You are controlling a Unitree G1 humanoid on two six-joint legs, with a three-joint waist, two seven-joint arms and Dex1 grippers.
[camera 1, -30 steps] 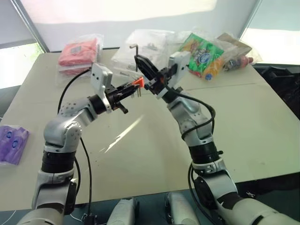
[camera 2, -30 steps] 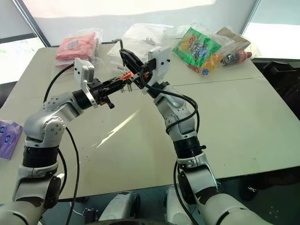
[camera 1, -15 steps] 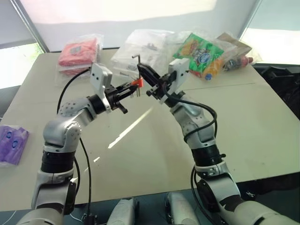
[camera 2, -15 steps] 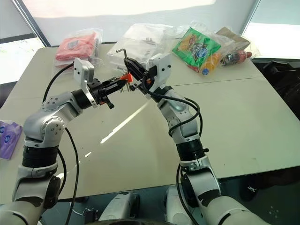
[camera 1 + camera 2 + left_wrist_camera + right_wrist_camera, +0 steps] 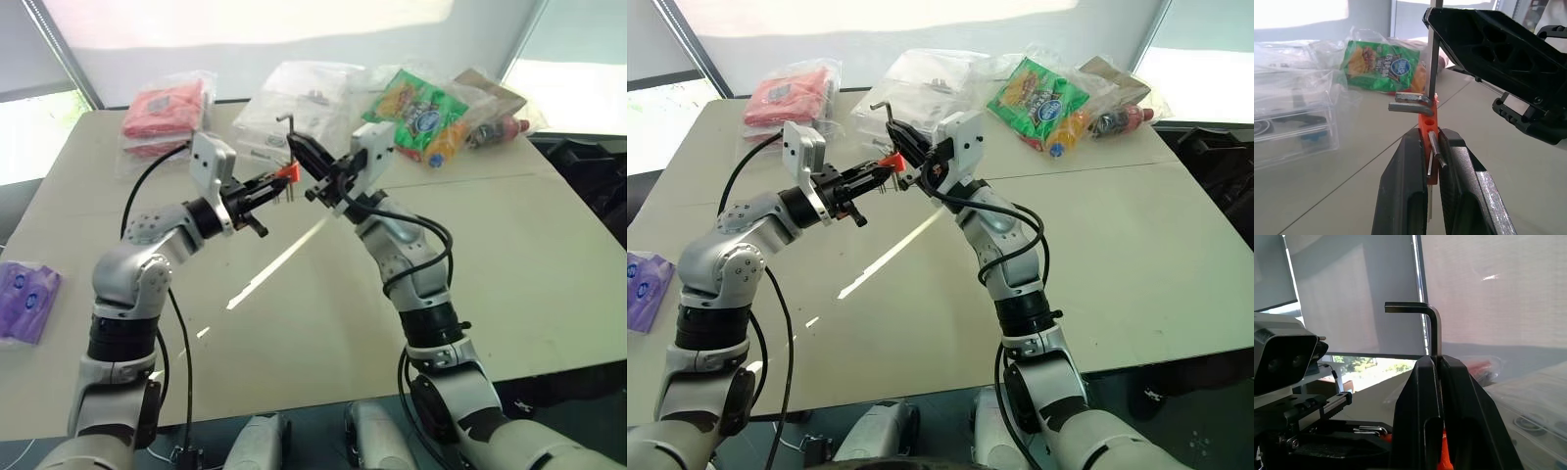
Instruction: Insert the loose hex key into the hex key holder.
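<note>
While the two arms meet in the air above the middle of the pale table [image 5: 549, 255], the small orange-red plastic hex key holder [image 5: 1427, 128] sits clamped between the two black fingers of the left gripper [image 5: 1434, 142], its short grey metal keys sticking out to one side. The loose L-shaped grey steel hex key [image 5: 1426, 319] is pinched in the right gripper [image 5: 1436, 363], whose fingers are closed on the long leg, the bent end standing up above them. In the left wrist view the key's shaft comes down right at the holder's top edge — whether it is already in a slot I cannot tell.

The likely trouble is misalignment: if the shaft meets the plastic beside the hole, a push could twist the holder between the fingers or make the key slide in its pinch. The right gripper's black body is also very near the left fingers, so a skewed approach may knock them together.

There is plenty of bare tabletop below and on the near side; clear plastic bags [image 5: 294, 93] and a green snack packet [image 5: 419, 110] lie along the far edge, a red packet [image 5: 162, 108] at far left, well apart.
</note>
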